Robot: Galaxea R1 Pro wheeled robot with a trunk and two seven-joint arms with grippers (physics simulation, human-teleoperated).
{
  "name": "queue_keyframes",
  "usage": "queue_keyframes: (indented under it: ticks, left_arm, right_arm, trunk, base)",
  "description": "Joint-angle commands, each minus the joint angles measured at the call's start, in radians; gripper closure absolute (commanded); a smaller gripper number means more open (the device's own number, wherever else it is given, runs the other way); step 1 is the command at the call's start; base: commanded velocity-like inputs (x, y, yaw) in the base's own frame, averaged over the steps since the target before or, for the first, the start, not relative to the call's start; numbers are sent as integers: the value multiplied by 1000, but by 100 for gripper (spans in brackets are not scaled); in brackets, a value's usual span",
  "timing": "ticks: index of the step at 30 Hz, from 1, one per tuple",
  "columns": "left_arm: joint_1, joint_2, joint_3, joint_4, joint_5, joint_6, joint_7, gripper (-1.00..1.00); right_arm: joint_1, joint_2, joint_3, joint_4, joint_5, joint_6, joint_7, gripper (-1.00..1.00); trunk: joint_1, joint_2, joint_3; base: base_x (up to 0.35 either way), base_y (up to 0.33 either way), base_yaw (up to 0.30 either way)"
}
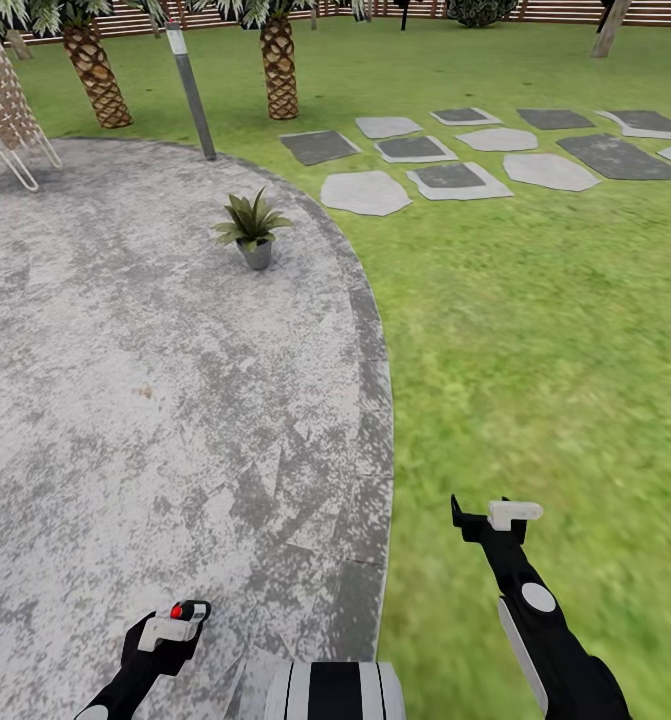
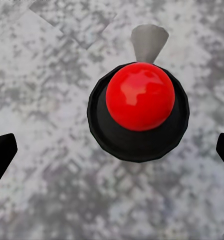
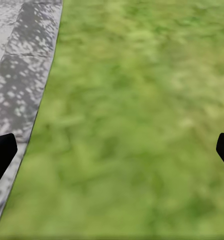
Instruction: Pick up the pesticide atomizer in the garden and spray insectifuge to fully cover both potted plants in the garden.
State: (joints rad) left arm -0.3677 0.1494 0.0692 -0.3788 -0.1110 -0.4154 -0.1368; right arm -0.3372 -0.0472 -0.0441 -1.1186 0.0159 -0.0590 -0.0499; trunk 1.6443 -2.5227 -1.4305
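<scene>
No words, numbers, brands or signs can be read anywhere in these pictures, neither on the red-topped bottle (image 2: 140, 97) nor on the grey plant pot (image 1: 256, 255).

Ahead of me I see the round grey paved patio (image 1: 125, 400) carrying one potted plant (image 1: 252, 229) near its far edge and a white chair (image 1: 5, 115) at far left, with lawn (image 1: 535, 330) and stepping stones (image 1: 455, 150) beyond its rim.
</scene>
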Motion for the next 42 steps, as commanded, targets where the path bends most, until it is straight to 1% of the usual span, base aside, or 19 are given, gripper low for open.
queue_keyframes:
  ticks: [1,9,24,32,42]
  left_arm:
    - [0,-1,7,0,-10,-4,-4,-100]
    - [0,-1,7,0,-10,-4,-4,-100]
    - [0,-1,7,0,-11,-5,-4,-100]
    - [0,-1,7,0,-12,-5,-4,-100]
    - [0,-1,7,0,-13,-5,-4,-100]
  right_arm:
    - [0,0,1,1,2,-2,-4,-100]
    - [0,0,1,0,2,-3,-4,-100]
    - [0,0,1,0,1,-2,-4,-100]
    - [0,0,1,1,1,-4,-3,-100]
    - [0,0,1,0,1,-4,-4,-100]
  trunk:
    - [0,0,-1]
    - [0,0,-1]
    - [0,0,-1]
    - [0,0,6]
    - [0,0,7]
  base:
    - [0,0,-13]
    - [0,0,-93]
    - [0,0,-3]
    - [0,0,-47]
    - [0,0,-5]
